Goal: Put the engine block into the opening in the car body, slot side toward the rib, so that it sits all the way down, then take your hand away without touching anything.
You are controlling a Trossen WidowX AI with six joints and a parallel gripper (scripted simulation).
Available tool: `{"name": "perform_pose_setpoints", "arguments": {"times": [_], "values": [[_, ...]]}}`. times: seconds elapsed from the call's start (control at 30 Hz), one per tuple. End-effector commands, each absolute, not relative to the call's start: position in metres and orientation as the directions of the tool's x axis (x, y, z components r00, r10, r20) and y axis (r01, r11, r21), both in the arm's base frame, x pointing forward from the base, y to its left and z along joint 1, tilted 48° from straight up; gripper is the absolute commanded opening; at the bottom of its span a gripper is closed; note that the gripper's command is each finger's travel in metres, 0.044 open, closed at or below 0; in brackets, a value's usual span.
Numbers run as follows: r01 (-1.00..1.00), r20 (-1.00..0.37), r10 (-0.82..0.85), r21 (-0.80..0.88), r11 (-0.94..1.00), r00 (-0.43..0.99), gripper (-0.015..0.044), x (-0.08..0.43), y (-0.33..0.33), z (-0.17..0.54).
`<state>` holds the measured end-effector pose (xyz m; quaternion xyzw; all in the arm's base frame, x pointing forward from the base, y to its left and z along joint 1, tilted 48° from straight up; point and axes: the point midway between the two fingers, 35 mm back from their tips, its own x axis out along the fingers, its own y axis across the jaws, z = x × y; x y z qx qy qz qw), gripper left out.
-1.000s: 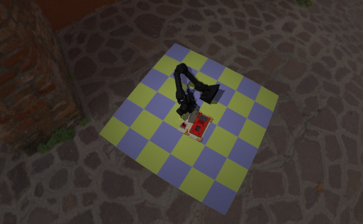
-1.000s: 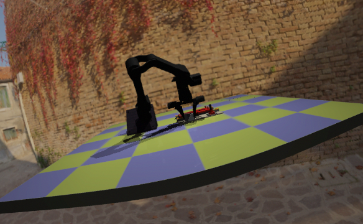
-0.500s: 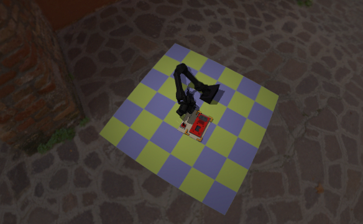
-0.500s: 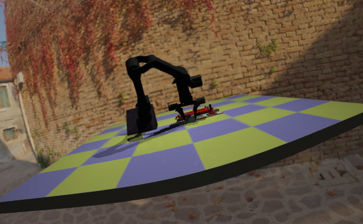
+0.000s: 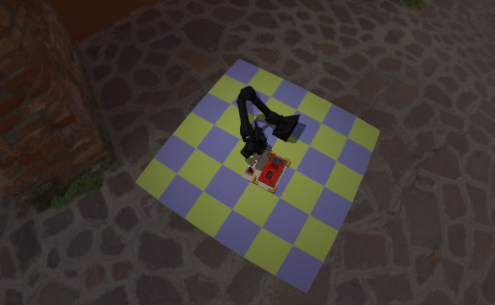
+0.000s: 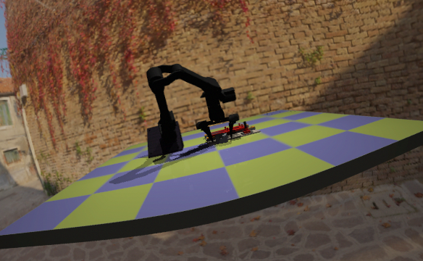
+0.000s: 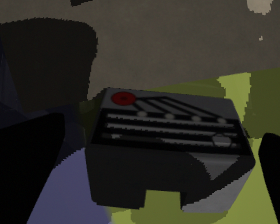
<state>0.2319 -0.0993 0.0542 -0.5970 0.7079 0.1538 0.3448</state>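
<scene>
The engine block (image 7: 166,170) (image 6: 221,138) is dark grey, with a red disc and ribbed lines on top and a slot low in the side facing the wrist camera. It stands beside the board, over the checkered surface. My gripper (image 7: 165,135) (image 6: 222,139) is open around it: a gap shows at the left finger, and the right finger is very close to the block. In the top view the arm hides the fingertips and the block. The red car body (image 5: 276,169) (image 6: 237,129) lies on the board, outside the fingers, with dark openings. The rib cannot be made out.
The pale board (image 5: 247,175) (image 7: 166,45) has orange corner pieces around the car body. A small red and black part (image 5: 250,170) sits on its side portion. The arm's base (image 5: 286,128) (image 6: 165,139) stands behind the gripper on the checkered surface (image 5: 226,229).
</scene>
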Motion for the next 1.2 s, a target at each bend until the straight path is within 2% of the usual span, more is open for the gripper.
{"name": "perform_pose_setpoints", "arguments": {"times": [0.0,0.47,1.17], "values": [[-0.95,-0.673,-0.738,-0.196,0.242,-0.049,0.044,0.232,-0.099,0.054],[-0.951,-0.672,-0.738,-0.187,0.247,-0.059,0.044,0.235,-0.066,0.084],[-0.953,-0.672,-0.738,-0.182,0.243,-0.059,0.044,0.237,-0.055,0.094]]}}
